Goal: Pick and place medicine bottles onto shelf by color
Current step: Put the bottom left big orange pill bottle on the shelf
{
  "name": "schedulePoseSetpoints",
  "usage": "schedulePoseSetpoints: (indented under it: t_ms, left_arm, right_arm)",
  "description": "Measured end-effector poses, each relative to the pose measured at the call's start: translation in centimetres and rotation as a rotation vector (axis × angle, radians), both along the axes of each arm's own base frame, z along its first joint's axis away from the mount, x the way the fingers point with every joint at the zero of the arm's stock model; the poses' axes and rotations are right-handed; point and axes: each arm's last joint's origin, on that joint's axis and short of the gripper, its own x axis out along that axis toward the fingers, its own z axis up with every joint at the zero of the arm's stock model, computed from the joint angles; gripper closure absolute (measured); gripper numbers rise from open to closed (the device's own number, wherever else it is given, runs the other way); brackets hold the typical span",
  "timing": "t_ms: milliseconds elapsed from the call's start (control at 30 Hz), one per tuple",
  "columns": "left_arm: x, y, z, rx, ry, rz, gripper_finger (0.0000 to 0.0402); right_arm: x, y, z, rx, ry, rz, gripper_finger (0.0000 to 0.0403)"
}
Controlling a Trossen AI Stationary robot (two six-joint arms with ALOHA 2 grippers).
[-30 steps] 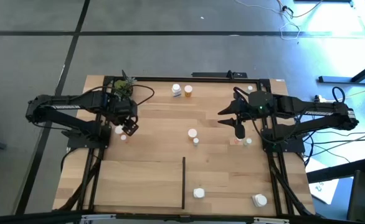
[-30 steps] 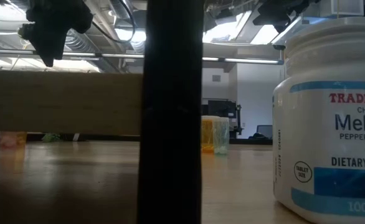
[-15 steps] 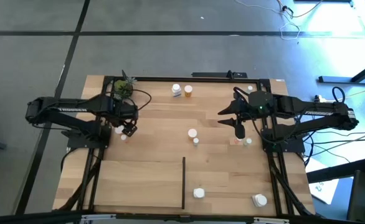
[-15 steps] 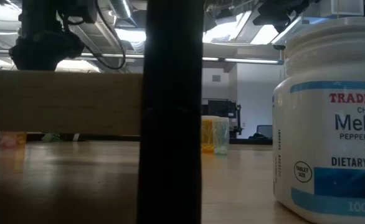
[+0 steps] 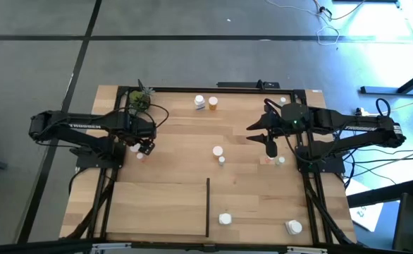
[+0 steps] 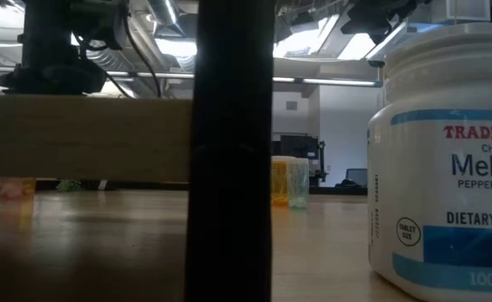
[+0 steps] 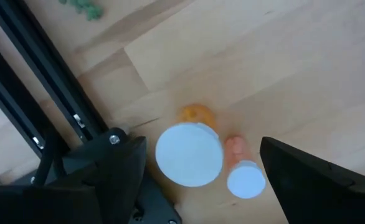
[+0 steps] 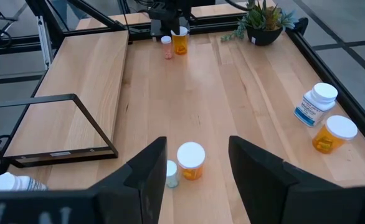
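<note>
My left gripper [image 7: 198, 177] points down, open, at the table's left side [image 5: 142, 146]. Its fingers stand on either side of two upright white-capped bottles without touching them: a wider orange one [image 7: 189, 154] and a small pinkish one [image 7: 245, 179]. My right gripper [image 8: 192, 171] hangs open above the table's right half [image 5: 270, 144]. An orange bottle [image 8: 191, 160] and a tiny one [image 8: 169, 173] stand on the wood below it. The shelf [image 5: 164, 204] is the near light-wood board with a black divider [image 5: 207, 204]. In the low view the shelf's plank [image 6: 78, 138] hides the left fingers.
A white bottle [image 5: 200, 102] and an orange one [image 5: 212, 104] stand at the far edge, beside a potted plant [image 5: 141, 99]. Two white bottles [image 5: 225, 219] [image 5: 294, 227] are on the table to the right of the shelf. Two small bottles [image 5: 266, 161] [image 5: 280, 161] stand near the right arm. Black rails [image 7: 39, 93] run close to the left gripper.
My left gripper has come down toward the two bottles at the table's left side. In the low view its fingers have sunk behind the shelf plank. The bottles have stayed in place.
</note>
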Motion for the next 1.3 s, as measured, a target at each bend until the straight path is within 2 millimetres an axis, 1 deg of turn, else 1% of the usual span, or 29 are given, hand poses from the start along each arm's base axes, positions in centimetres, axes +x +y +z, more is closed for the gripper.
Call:
schedulePoseSetpoints:
  t_ms: [233,467,867,1067,1300]
  left_arm:
    - [0.3,0.1,-0.3,0.006,0.022,0.033,0.0092]
    - [1.6,0.1,-1.7,-0.049,0.104,-0.072,0.0092]
    - [2.4,0.2,-3.2,-0.082,0.232,-0.073,0.0092]
    - [2.6,0.3,-3.7,-0.080,0.271,-0.072,0.0092]
    - [2.8,0.5,-3.9,-0.025,0.283,-0.080,0.0092]
  right_arm:
    - [0.0,0.0,0.0,0.000,0.000,0.000,0.0228]
    - [0.0,0.0,0.0,-0.001,-0.001,0.001,0.0228]
    - [0.0,0.0,0.0,-0.001,-0.002,0.000,0.0228]
    - [0.0,0.0,0.0,0.000,-0.002,0.000,0.0228]
    - [0.0,0.0,0.0,-0.001,-0.002,0.000,0.0228]
